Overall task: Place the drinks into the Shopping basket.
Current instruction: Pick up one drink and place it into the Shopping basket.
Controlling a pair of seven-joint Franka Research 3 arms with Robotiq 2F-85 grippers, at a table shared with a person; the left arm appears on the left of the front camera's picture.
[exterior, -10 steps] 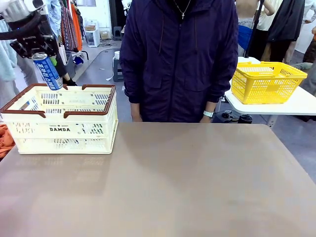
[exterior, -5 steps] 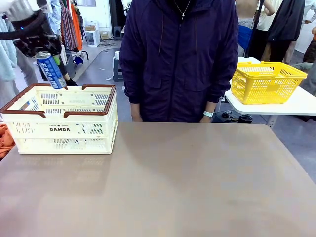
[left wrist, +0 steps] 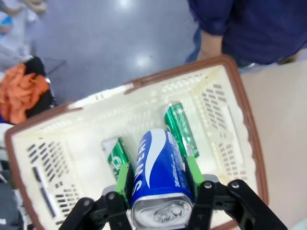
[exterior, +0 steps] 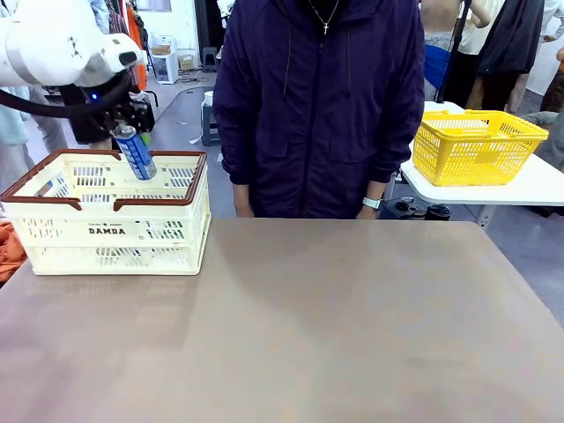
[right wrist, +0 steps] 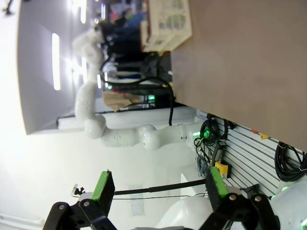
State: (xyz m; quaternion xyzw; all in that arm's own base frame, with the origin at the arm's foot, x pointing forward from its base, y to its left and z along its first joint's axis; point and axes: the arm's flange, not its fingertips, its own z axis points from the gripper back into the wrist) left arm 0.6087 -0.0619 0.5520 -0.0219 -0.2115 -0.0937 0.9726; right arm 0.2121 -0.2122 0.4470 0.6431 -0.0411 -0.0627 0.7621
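Note:
My left gripper [exterior: 124,123] is shut on a blue drink can [exterior: 136,152], holding it tilted over the Shopping basket [exterior: 115,231] at the table's far left. The can's lower end dips just below the brown rim. In the left wrist view the green pads [left wrist: 125,173] press both sides of the blue can [left wrist: 158,167], and two green cans [left wrist: 180,127] [left wrist: 114,155] lie on the floor of the cream basket [left wrist: 242,110] below. My right gripper [right wrist: 159,184] stands open with nothing between its fingers, well away from the table.
A person in a dark jacket [exterior: 322,106] stands at the table's far edge, just right of the basket. A yellow mesh basket [exterior: 476,145] sits on a separate white table at the back right. The brown tabletop [exterior: 335,326] stretches bare in front.
My left arm has swung right and down with the blue can, from above the basket's back left corner to over its inside.

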